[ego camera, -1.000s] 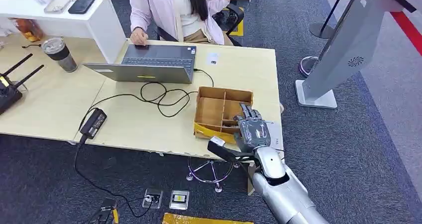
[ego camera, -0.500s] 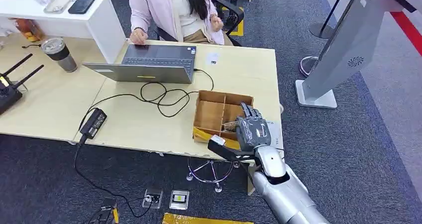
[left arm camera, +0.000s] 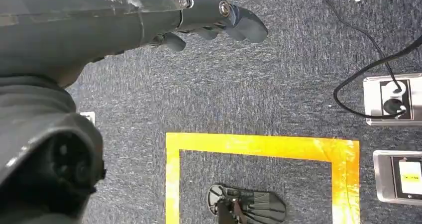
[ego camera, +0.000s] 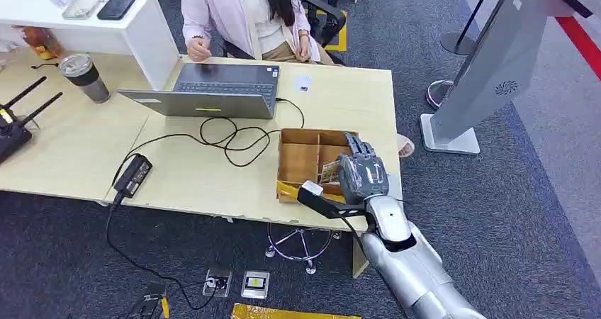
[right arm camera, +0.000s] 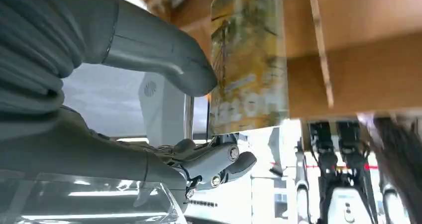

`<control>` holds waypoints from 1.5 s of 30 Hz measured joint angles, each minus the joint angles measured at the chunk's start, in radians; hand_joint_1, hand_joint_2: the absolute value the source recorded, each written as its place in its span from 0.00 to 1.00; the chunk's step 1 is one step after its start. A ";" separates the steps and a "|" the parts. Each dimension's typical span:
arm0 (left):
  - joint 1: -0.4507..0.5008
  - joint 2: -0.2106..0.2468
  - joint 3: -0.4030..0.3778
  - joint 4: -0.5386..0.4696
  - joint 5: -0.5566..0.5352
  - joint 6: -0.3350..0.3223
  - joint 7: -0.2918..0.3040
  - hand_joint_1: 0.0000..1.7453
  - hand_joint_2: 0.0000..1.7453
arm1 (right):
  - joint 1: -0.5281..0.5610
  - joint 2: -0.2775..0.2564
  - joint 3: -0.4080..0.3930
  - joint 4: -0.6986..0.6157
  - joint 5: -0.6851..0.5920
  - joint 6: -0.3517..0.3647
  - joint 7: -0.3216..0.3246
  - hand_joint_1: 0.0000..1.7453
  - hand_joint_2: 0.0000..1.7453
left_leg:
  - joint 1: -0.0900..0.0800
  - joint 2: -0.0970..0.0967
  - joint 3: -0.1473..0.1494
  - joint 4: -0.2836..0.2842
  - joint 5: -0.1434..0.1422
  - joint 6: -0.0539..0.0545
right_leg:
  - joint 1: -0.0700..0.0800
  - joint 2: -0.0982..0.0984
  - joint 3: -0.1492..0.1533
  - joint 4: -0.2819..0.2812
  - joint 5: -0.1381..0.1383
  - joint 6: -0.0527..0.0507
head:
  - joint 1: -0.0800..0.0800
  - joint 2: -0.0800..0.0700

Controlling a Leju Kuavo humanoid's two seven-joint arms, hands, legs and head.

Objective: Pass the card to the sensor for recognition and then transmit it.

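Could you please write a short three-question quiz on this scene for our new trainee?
1. True or false: the right robot hand pinches a card above the cardboard box.
2. What does the left robot hand hang over? A) table B) carpet C) laptop
3. Fill in: a cable runs across the table from the ____.

Key: 1 true; 2 B; 3 laptop.
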 joint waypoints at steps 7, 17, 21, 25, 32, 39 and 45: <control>0.000 0.000 -0.003 0.000 0.003 0.000 0.000 0.00 0.00 | -0.029 -0.022 -0.028 -0.083 -0.007 0.029 -0.006 1.00 1.00 | 0.000 0.000 0.000 0.000 0.000 0.000 | 0.000 0.000 0.000 0.000 0.000 0.000 | 0.000 0.000; -0.007 0.000 -0.006 0.000 0.008 0.000 0.006 0.00 0.00 | -0.087 -0.018 -0.050 -0.083 -0.082 0.021 -0.077 1.00 1.00 | 0.000 0.000 0.000 0.000 0.000 0.000 | 0.000 0.000 0.000 0.000 0.000 0.000 | 0.000 0.000; -0.013 0.000 -0.007 0.000 0.008 -0.003 0.014 0.00 0.00 | -0.141 -0.010 -0.056 -0.049 -0.088 0.006 -0.096 1.00 1.00 | 0.000 0.000 0.000 0.000 0.000 0.000 | 0.000 0.000 0.000 0.000 0.000 0.000 | 0.000 0.000; -0.023 -0.001 -0.009 0.000 -0.003 -0.006 0.021 0.00 0.00 | -0.211 0.004 -0.065 0.015 -0.071 -0.011 -0.097 1.00 1.00 | 0.000 0.000 0.000 0.000 0.000 0.000 | 0.000 0.000 0.000 0.000 0.000 0.000 | 0.000 0.000; -0.041 -0.003 -0.025 0.000 -0.005 -0.020 0.031 0.00 0.00 | -0.286 0.023 -0.084 0.105 -0.076 -0.041 -0.118 1.00 1.00 | 0.000 0.000 0.000 0.000 0.000 0.000 | 0.000 0.000 0.000 0.000 0.000 0.000 | 0.000 0.000; -0.054 -0.003 -0.034 0.000 -0.009 -0.024 0.053 0.00 0.00 | -0.293 0.040 -0.097 0.159 -0.075 -0.053 -0.117 1.00 1.00 | 0.000 0.000 0.000 0.000 0.000 0.000 | 0.000 0.000 0.000 0.000 0.000 0.000 | 0.000 0.000; -0.050 -0.003 -0.034 0.000 0.050 -0.040 0.054 0.00 0.00 | -0.293 0.042 -0.105 0.189 -0.061 -0.070 -0.119 0.69 1.00 | 0.000 0.000 0.000 0.000 0.000 0.000 | 0.000 0.000 0.000 0.000 0.000 0.000 | 0.000 0.000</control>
